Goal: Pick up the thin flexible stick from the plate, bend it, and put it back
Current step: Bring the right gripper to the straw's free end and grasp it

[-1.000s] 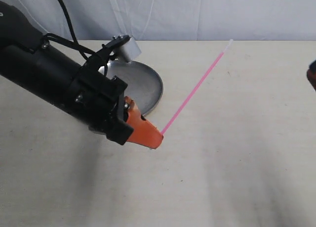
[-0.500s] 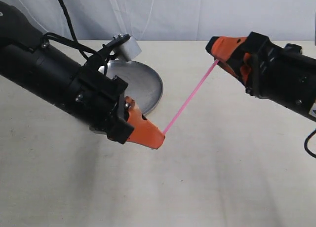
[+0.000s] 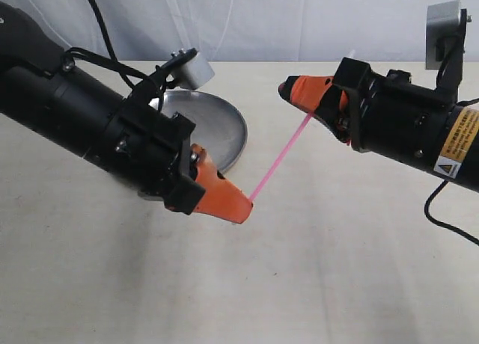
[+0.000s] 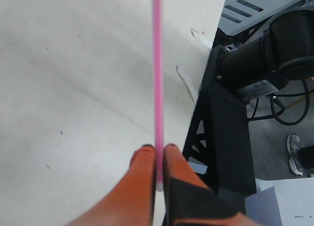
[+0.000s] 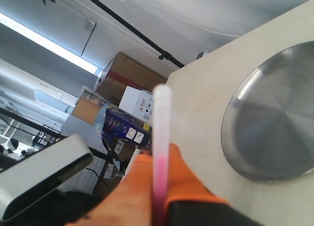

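Note:
The thin pink stick (image 3: 281, 157) hangs straight and slanted above the table, between both grippers. My left gripper (image 3: 241, 207) is shut on its lower end, just right of the steel plate (image 3: 221, 127). In the left wrist view the stick (image 4: 157, 64) runs straight out from the pinched orange fingers of my left gripper (image 4: 157, 151). My right gripper (image 3: 308, 99) is shut on the stick's upper part. In the right wrist view the pale tip of the stick (image 5: 161, 118) pokes out past my right gripper (image 5: 159, 162), with the plate (image 5: 274, 127) beyond, nothing on it.
The beige table (image 3: 337, 269) stretches around and in front of the plate. A black stand (image 4: 221, 118) stands past the table's edge, with another arm's base behind it. Cardboard boxes (image 5: 122, 78) sit beyond the far table corner. A white curtain backs the scene.
My right arm has come in from the right, moved left along the stick and closed on its upper part. The left gripper has held the lower end still.

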### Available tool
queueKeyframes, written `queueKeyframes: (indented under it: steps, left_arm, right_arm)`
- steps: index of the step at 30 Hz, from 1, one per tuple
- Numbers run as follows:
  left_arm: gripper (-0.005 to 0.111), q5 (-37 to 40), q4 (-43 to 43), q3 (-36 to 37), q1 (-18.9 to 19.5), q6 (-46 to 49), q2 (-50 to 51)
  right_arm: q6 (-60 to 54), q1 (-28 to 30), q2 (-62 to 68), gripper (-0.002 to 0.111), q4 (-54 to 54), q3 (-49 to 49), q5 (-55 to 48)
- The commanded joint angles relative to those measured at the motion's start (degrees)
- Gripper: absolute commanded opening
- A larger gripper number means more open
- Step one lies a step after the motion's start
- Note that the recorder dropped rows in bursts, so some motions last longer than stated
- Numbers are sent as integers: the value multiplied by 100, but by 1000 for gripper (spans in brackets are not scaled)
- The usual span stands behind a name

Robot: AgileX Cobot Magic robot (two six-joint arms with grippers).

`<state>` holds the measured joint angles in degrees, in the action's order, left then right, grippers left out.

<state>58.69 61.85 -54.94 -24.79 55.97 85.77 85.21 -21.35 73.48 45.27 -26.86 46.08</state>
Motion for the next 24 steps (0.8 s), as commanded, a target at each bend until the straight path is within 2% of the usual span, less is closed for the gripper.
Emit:
queueKeyframes:
  steps: [1, 5, 11, 20, 24]
  left_arm:
    - [0, -53, 389, 7, -44, 70, -34]
    - [0, -42, 484, 7, -44, 70, -34]
    - [0, -23, 1202, 7, -44, 94, -34]
    - [0, 397, 2109, 7, -44, 465, -34]
    - [0, 418, 2295, 7, -44, 591, -34]
  right_arm:
    - [-7, -14, 8, 0, 243, -33, 75]
    - [-7, -14, 8, 0, 287, -33, 75]
    - [-206, -14, 8, 0, 328, -33, 62]
    - [-475, -14, 8, 0, 328, -33, -225]
    - [-489, -14, 8, 0, 420, -33, -222]
